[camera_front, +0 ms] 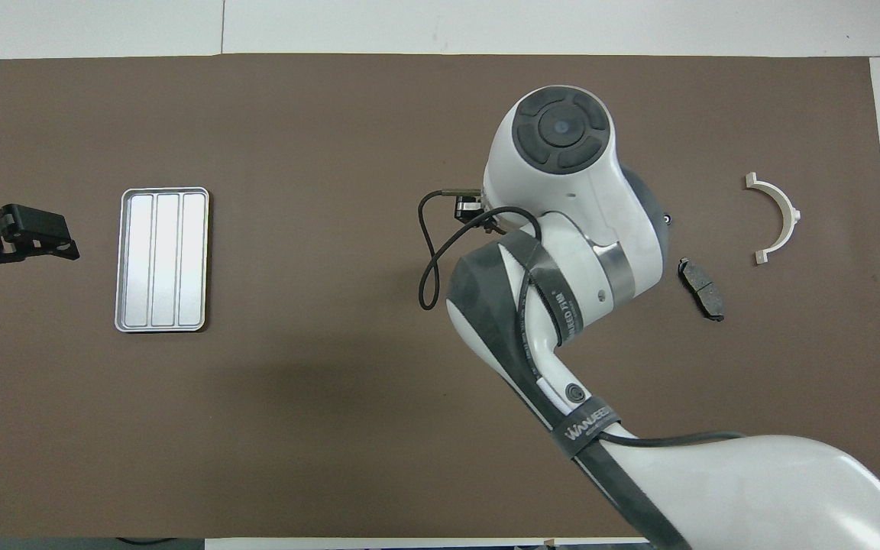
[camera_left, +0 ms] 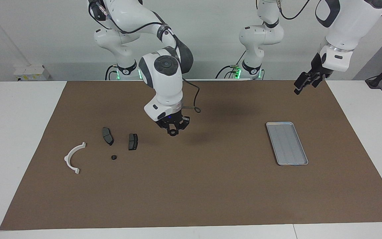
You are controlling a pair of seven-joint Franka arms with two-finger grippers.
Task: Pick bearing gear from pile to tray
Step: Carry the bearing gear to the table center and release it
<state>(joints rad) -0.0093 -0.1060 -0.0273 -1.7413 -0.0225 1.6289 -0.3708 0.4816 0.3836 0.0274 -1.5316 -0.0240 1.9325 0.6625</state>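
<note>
Over the brown mat (camera_left: 191,186), between the pile and the tray (camera_left: 286,143), the right gripper (camera_left: 173,130) hangs with a small black ring that appears to be clamped between its fingertips; this is judged to be the bearing gear already lifted. The tray lies toward the left arm's end of the table from the held piece, well apart from it, and nothing is seen in it. Its long axis runs roughly nearer-to-farther from the robots, so the carry would cross its long side. The right arm is judged to be the one carrying out the move, although the left gripper (camera_left: 305,82) is raised much closer to the tray, over the mat edge nearest the robots; its fingers are apart, and that arm waits.

On the other side of the right gripper from the tray, two dark brake pads (camera_left: 107,135) (camera_left: 133,141), one further small black round piece (camera_left: 113,157) and a white half-ring (camera_left: 74,157) remain on the mat. The mat covers a white table (camera_left: 15,132); a pale wall is seen at the robots' end.
</note>
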